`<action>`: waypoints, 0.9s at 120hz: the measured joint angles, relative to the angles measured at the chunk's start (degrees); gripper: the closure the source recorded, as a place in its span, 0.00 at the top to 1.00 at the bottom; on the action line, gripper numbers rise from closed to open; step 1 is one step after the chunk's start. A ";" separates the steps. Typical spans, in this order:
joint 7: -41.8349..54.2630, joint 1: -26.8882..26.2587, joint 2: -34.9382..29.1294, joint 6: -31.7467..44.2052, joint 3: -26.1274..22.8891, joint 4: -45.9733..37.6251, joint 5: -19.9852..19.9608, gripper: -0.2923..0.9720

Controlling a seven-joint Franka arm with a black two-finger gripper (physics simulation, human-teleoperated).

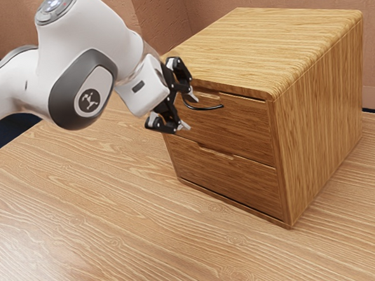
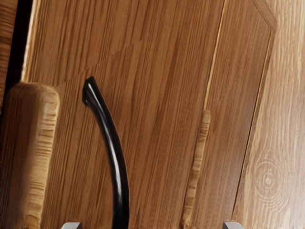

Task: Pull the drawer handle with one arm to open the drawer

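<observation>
A wooden cabinet (image 1: 284,52) with two drawers stands on the table. The top drawer (image 1: 237,121) carries a thin black curved handle (image 1: 204,107), and its front lies about level with the lower drawer (image 1: 228,173). My black gripper (image 1: 186,110) is open at the handle's end nearer the exterior view's left, one finger above the bar and one below. In the wrist view the handle (image 2: 114,152) runs down between my two fingertips (image 2: 71,225), which stand wide apart and do not touch it.
The cabinet rests on a wide wooden table (image 1: 117,234) with free room in front and toward the exterior view's left. A wooden ridge (image 2: 198,167) marks the lower drawer. Walls stand close behind the cabinet.
</observation>
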 joint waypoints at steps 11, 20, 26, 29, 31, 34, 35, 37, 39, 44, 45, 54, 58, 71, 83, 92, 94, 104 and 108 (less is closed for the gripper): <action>0.33 -0.09 0.22 0.16 0.06 -0.08 -0.03 0.50; 0.57 -0.17 0.89 0.25 0.14 -0.13 -0.04 0.49; 0.70 -0.21 1.12 0.32 0.16 -0.12 -0.03 0.49; 0.76 -0.22 1.17 0.35 0.16 -0.13 -0.03 0.48; 0.80 -0.23 1.20 0.37 0.16 -0.12 -0.03 0.47; 0.85 -0.25 1.22 0.40 0.16 -0.11 -0.02 0.46; 0.87 -0.25 1.22 0.41 0.17 -0.10 -0.02 0.45; 0.91 -0.25 1.20 0.43 0.17 -0.11 -0.02 0.44; 0.94 -0.25 1.18 0.45 0.17 -0.11 -0.02 0.42; 1.01 -0.23 1.13 0.49 0.17 -0.12 -0.02 0.38; 1.02 -0.23 1.12 0.49 0.16 -0.12 -0.02 0.37; 1.14 -0.18 0.89 0.49 0.13 -0.16 -0.04 0.30; 1.18 -0.17 0.78 0.49 0.12 -0.20 -0.05 0.27; 1.31 -0.13 -0.52 0.46 -0.04 -1.02 -0.06 0.23; 1.37 -0.13 -3.80 0.67 -0.18 -4.06 -0.06 0.20; 1.40 -0.20 -4.56 0.82 -0.22 -5.05 -0.07 0.19; 1.40 -0.22 -4.63 0.84 -0.20 -5.15 -0.08 0.19; 1.41 -0.20 -5.16 0.97 -0.13 -6.12 -0.42 0.18; 1.41 -0.18 -5.63 1.04 -0.13 -6.78 -0.58 0.18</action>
